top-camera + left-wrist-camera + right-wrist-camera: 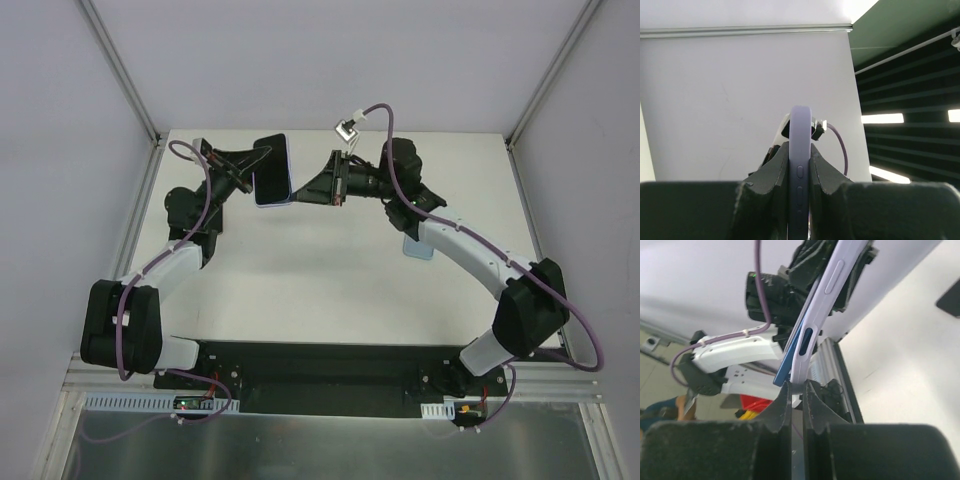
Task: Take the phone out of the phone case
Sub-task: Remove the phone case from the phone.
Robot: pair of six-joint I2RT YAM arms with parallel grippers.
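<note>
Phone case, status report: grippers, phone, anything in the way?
Left gripper shut on phone case. Right gripper pinching its edge. Blue phone partly out at one end. No obstruction seen.

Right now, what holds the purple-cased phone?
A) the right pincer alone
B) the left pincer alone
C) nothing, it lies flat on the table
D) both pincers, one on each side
D: the left pincer is clamped across the phone case, and the right pincer pinches its opposite edge, where the blue phone peeks out.
</note>
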